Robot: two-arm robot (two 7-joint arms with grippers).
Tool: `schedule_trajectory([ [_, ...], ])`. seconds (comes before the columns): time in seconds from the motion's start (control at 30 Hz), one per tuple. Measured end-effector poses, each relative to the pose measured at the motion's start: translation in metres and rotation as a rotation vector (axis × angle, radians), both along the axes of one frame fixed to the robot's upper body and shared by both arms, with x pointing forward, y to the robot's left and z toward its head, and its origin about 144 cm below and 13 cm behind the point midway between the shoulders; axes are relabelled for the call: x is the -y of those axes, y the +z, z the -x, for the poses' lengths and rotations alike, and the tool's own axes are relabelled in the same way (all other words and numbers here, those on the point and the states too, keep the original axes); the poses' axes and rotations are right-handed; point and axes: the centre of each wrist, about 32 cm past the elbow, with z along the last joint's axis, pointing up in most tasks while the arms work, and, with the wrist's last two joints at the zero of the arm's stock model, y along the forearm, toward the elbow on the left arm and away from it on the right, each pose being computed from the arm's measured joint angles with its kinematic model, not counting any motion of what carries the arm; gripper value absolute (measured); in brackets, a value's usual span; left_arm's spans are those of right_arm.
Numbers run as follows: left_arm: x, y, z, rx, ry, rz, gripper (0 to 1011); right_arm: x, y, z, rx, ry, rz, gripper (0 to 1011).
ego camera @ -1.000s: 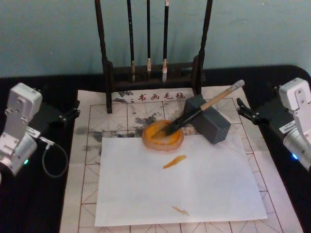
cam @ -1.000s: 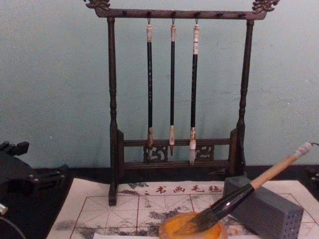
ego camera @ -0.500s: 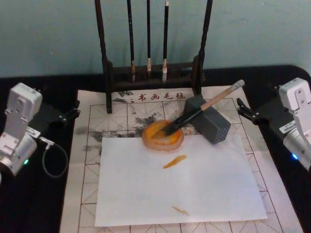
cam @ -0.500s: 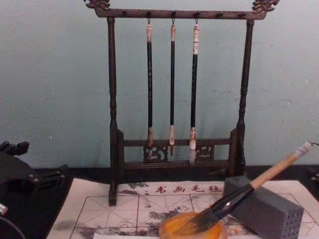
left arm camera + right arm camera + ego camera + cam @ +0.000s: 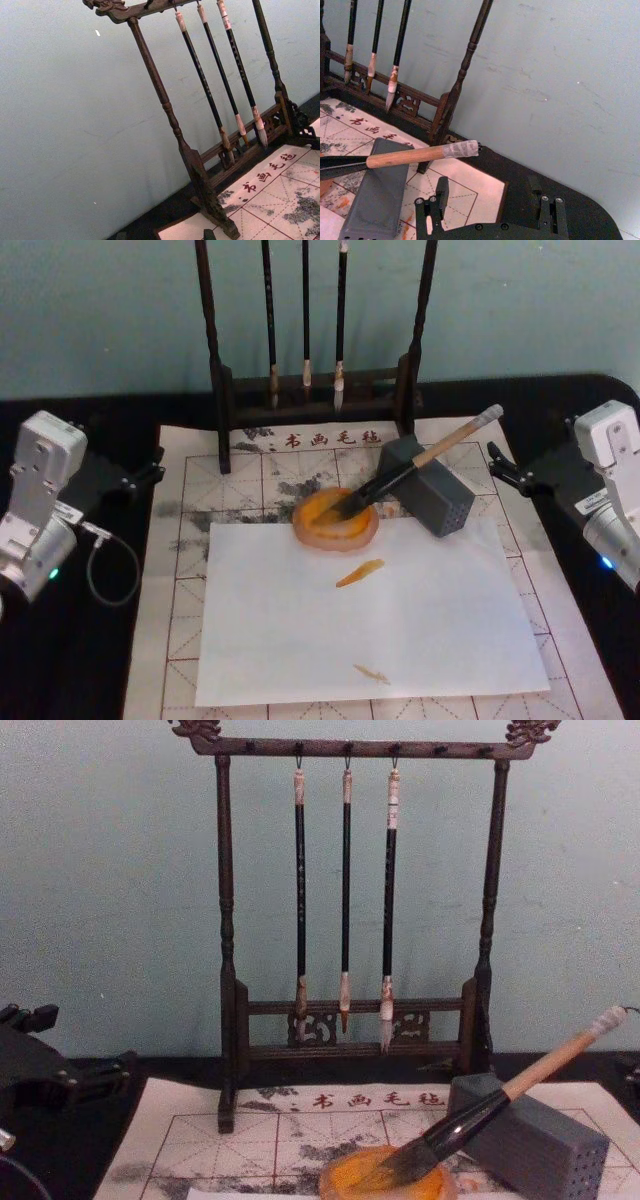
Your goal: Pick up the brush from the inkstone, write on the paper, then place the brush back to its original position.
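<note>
While brush (image 5: 418,466) lies untouched, bristles in orange inkstone (image 5: 335,522) and handle propped aslant on grey block (image 5: 437,498), right claw (image 5: 497,466) rests at right side of counter (image 5: 585,660). It is near whitish end cap (close, not touching), fingers (image 5: 441,190) apart, empty. Left claw (image 5: 150,468) at left edge of paper (image 5: 185,540), well apart from brush, fingers spread, empty. Inkstone and block stand on paper; plain white sheet (image 5: 370,620) overlies its middle.

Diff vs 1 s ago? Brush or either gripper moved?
Nothing visibly changed. The large pale-handled calligraphy brush lies with bristles in the orange dish, handle propped on the grey block; left gripper and right gripper sit parked at either side.
</note>
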Motion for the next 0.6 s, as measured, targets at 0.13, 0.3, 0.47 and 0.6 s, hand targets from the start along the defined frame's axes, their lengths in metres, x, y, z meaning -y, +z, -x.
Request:
schedule_trajectory([
  [0.13, 0.000, 0.000, 0.000, 0.000, 0.000, 0.000, 1001, 0.001, 0.001, 0.000, 0.002, -0.004, -0.014, 1000],
  [0.3, 0.000, 0.000, 0.000, 0.000, 0.000, 0.000, 1001, 0.005, 0.004, 0.001, -0.018, 0.004, -0.066, 1000],
  [0.47, 0.000, 0.000, 0.000, 0.000, 0.000, 0.000, 1001, 0.012, 0.007, 0.004, -0.062, 0.018, -0.140, 1000],
  [0.6, 0.000, 0.000, 0.000, 0.000, 0.000, 0.000, 1001, 0.018, 0.009, 0.007, -0.116, 0.029, -0.248, 1000],
])
